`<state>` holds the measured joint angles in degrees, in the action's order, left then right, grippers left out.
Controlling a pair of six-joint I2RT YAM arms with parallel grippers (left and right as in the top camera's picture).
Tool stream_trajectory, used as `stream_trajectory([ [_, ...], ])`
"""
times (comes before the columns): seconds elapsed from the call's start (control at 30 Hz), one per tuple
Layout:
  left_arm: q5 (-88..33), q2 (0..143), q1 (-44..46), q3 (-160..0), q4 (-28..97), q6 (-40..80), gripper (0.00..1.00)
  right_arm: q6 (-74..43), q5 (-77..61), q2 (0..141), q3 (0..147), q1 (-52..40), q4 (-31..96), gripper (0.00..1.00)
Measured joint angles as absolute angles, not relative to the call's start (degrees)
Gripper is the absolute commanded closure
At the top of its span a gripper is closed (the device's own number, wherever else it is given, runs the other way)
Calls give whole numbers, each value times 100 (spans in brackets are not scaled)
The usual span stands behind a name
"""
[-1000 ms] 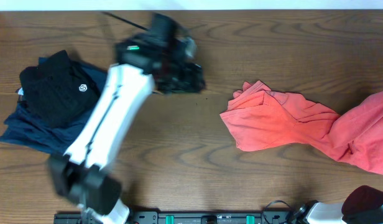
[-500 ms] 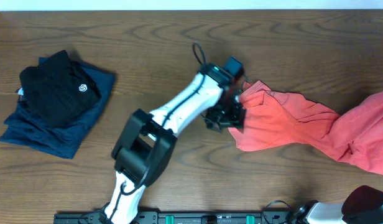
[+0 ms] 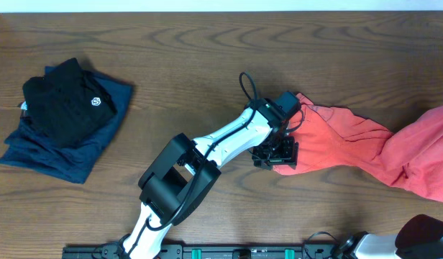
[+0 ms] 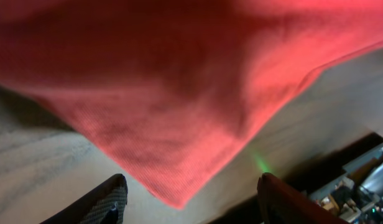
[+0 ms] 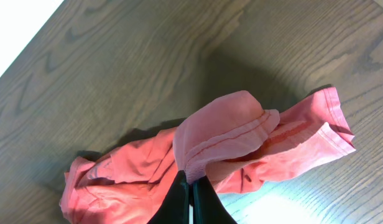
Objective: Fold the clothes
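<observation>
The coral-red T-shirt (image 3: 351,140) lies crumpled at the right of the table, its print hidden. My left gripper (image 3: 279,155) is open at the shirt's left edge; in the left wrist view (image 4: 191,196) its two fingers straddle a corner of the red cloth (image 4: 179,93) without closing on it. My right gripper (image 5: 191,190) is shut on a fold of the shirt (image 5: 222,134) and holds it lifted above the table; in the overhead view only part of that arm shows at the bottom right corner.
A black garment with a small white logo (image 3: 67,101) lies on a navy folded garment (image 3: 56,155) at the left. Bare wooden table (image 3: 207,57) lies between them and the shirt.
My left arm has come down from above the upper middle of the table to the left edge of the red shirt. The shirt's left edge has not visibly moved.
</observation>
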<state>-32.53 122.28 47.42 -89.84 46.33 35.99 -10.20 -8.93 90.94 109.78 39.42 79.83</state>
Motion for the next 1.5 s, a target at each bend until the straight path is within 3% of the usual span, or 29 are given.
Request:
stream_trajectory([
  [0.13, -3109, 12228, 4742, -8969, 4383, 3675, 46, -1020, -893, 9094, 10978, 3942, 7981, 99],
  [0.6, -2849, 12228, 4821, -8739, 4272, 3778, 47, -1020, -893, 9094, 10978, 3942, 7983, 99],
  [0.7, -2823, 12228, 4901, -8687, 4202, 3844, 66, -1017, -891, 9094, 10978, 3942, 7981, 99],
  [0.77, -2808, 12228, 4952, -8685, 4176, 3865, 94, -1020, -893, 9094, 10978, 3942, 7983, 99],
  [1.1, -2801, 12138, 4770, -8689, 4722, 3546, 94, -1017, -891, 9094, 10978, 3942, 7992, 99],
  [1.23, -2604, 11636, 4228, -8691, 5205, 3065, 94, -1009, -891, 9094, 10978, 3942, 7992, 99],
  [1.5, -1929, 9074, 2515, -8790, 5210, 2141, 94, -996, -913, 9094, 10978, 3942, 8009, 99],
])
